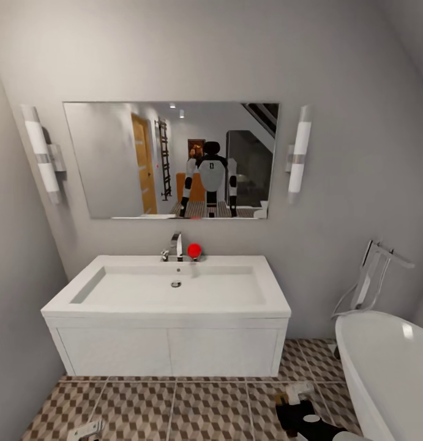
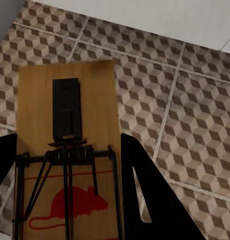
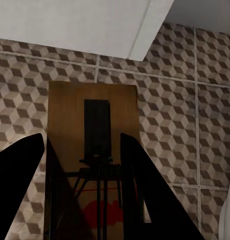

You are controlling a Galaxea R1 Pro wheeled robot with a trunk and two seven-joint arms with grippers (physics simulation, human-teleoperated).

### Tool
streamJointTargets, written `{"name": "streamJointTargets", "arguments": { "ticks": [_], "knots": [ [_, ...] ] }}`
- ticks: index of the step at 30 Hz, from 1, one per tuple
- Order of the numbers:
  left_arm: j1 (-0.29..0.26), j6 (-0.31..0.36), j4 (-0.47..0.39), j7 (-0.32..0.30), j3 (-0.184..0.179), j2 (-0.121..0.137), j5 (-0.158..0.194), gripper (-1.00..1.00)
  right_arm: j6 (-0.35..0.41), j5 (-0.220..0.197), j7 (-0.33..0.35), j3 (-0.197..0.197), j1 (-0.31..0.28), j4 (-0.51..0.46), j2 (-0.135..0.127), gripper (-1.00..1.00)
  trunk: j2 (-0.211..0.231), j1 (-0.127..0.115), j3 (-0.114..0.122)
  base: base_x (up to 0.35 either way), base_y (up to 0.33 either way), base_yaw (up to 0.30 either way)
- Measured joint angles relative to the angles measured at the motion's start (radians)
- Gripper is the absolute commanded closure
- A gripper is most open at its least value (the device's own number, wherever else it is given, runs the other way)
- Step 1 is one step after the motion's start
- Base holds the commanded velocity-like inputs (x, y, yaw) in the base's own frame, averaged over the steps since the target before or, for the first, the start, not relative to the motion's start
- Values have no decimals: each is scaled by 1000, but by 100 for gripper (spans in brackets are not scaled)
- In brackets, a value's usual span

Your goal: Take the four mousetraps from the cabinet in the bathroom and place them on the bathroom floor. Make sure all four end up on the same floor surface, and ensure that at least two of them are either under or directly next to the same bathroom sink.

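Observation:
My left gripper [image 2: 65, 145] is shut on a wooden mousetrap [image 2: 90, 95] with a red mouse print, held over the cube-patterned bathroom floor [image 2: 195, 115]. A second mousetrap [image 3: 70, 115], darker in shadow, sits between the black fingers [image 3: 140, 190] of my right gripper [image 3: 82, 140], which is shut on it. In the head view the left gripper [image 1: 86, 430] hangs low at the bottom left and the right gripper [image 1: 294, 401] at the bottom right, both above the floor [image 1: 205, 410] in front of the white sink [image 1: 174, 288]. The cabinet is in view.
The sink sits on a white wall-hung vanity [image 1: 168, 349] with open space beneath it. A white bathtub [image 1: 389, 367] stands close on the right. A mirror [image 1: 171, 159] hangs above the sink, and a grey wall [image 1: 15, 306] closes the left side.

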Motion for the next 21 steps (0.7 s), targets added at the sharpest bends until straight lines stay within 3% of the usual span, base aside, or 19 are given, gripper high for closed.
{"name": "streamJointTargets", "arguments": {
  "ticks": [8,21],
  "knots": [
    [0,0,0,0,0,0,0,100,0,0,0,0,0,0,0,100,0,0,0,270,0,0],
    [0,6,-3,-5,1,-6,1,100,0,-1,0,0,0,0,0,100,0,0,0,22,0,0]
  ]
}}
